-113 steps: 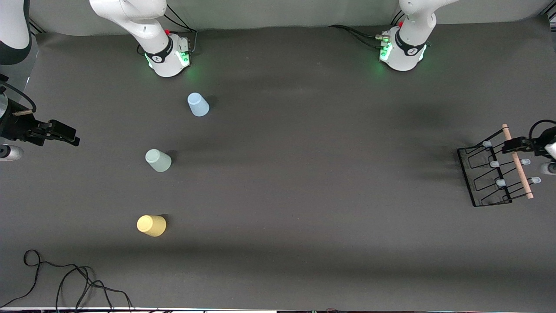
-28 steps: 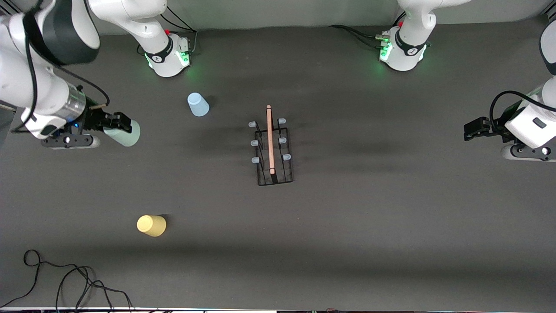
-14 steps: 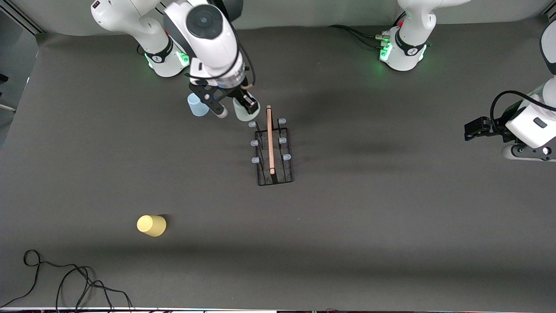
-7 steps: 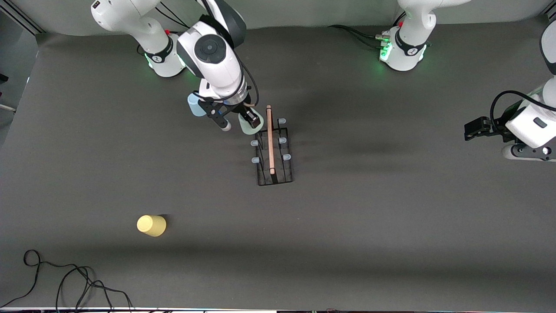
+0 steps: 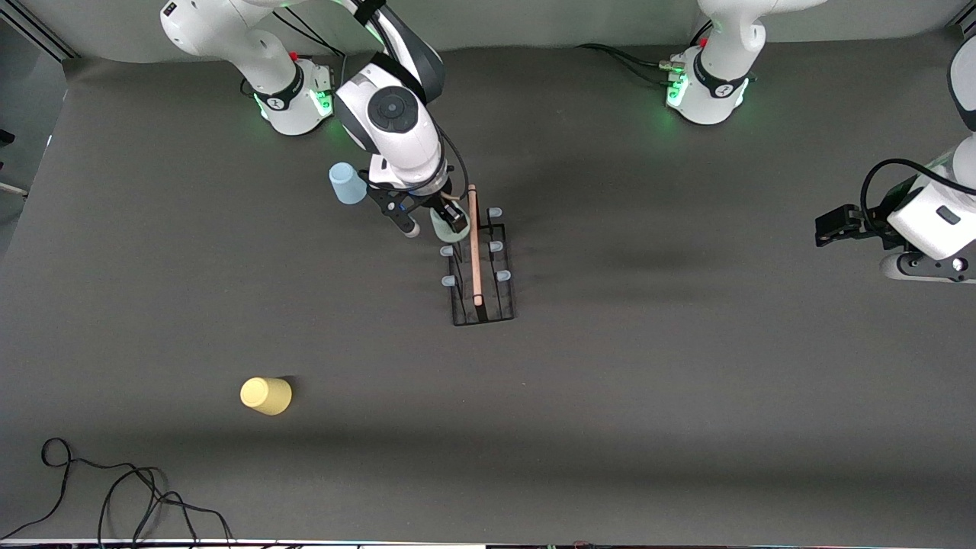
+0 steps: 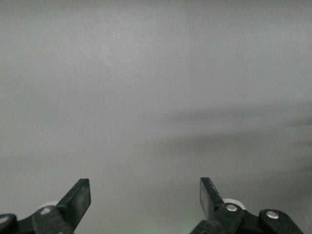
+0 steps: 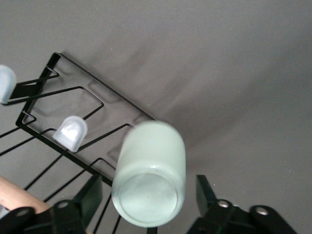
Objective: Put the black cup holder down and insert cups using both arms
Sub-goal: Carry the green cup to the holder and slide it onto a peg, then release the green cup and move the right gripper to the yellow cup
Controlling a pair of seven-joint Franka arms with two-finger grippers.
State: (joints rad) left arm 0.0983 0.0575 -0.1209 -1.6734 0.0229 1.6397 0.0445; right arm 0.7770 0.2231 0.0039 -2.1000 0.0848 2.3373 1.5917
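Even, soft overhead light; faint shadows fall toward three o'clock of the yellow cup [image 5: 265, 396]; green glow at both bases; left wrist view hazy, featureless

The pale green cup [image 7: 150, 180] between my right claw's [image 7: 148, 197] fingers is looking like smooth, matt plastic. The black cup holder [image 7: 92, 105] is showing thin glossy wire, a bare wood rod, and the counter [image 5: 686, 381] is lying matt like cloth.
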